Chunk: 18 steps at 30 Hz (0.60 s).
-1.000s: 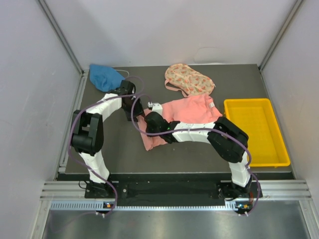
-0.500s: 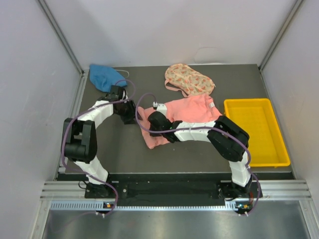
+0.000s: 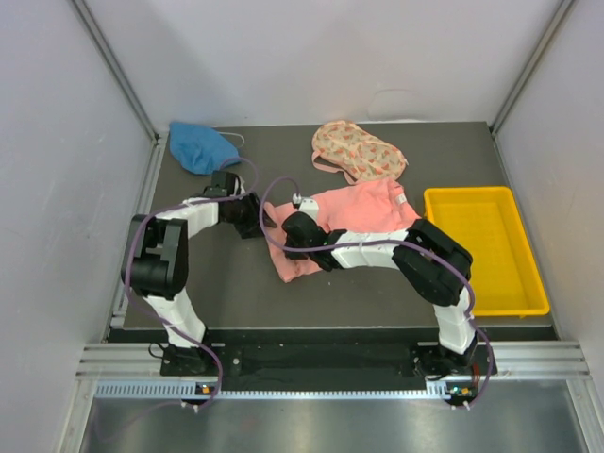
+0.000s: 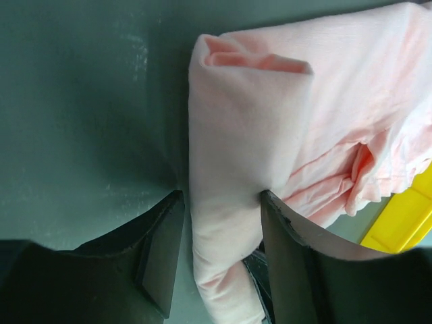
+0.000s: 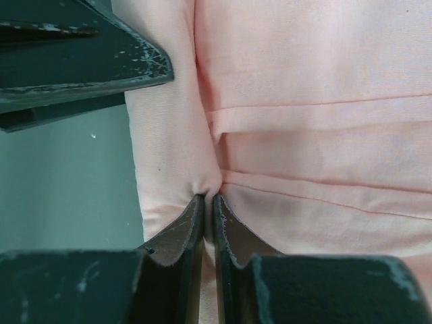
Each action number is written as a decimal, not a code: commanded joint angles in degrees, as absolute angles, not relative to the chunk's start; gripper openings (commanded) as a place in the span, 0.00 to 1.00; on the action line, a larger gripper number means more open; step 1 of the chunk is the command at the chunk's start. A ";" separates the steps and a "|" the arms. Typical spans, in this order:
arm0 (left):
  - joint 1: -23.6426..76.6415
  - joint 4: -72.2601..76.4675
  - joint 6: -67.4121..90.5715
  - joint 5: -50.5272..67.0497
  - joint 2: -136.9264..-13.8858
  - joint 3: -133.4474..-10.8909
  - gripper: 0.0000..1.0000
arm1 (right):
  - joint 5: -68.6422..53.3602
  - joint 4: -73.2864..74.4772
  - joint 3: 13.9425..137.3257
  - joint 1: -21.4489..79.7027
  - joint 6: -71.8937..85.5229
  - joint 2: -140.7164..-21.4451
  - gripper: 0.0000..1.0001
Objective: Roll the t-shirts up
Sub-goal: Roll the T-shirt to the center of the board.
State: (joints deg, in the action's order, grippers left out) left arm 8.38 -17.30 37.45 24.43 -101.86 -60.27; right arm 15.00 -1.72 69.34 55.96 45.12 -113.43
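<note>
Blue t-shirt (image 3: 201, 148) in the far left corner of the table (image 3: 217, 274); left gripper (image 4: 221, 196) spread apart, straddling the folded left edge of the salmon-pink t-shirt (image 3: 368, 208) mid-table; right gripper (image 5: 208, 197) pinched tight on its fold; floral t-shirt (image 3: 359, 151) by the far edge

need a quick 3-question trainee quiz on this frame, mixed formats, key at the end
1. True or false: the right claw is shut on the pink tee.
2. Where on the table does the blue tee lie? A far left corner; B far right corner; C near middle.
3. Fill in: the left claw has its jaws ___, with a fold of the pink tee between them.
Key: 1 true; 2 A; 3 open.
</note>
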 commanded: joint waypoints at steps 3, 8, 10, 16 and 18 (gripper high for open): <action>8.17 -10.90 38.41 23.82 -104.06 -59.41 0.53 | 14.59 -0.88 68.20 55.28 45.18 -111.97 0.08; 8.26 -9.93 39.46 20.66 -104.15 -58.19 0.44 | 14.24 -0.71 68.55 55.11 44.56 -112.24 0.08; 8.52 -10.28 39.72 17.95 -103.89 -58.10 0.36 | 14.33 -0.35 69.34 55.11 43.60 -112.15 0.09; 9.67 -16.69 39.20 11.52 -102.92 -61.16 0.12 | 15.55 2.37 71.54 55.46 39.47 -111.10 0.15; 9.76 -22.31 38.59 8.27 -103.01 -62.75 0.06 | 16.78 2.81 71.80 56.33 38.33 -110.13 0.21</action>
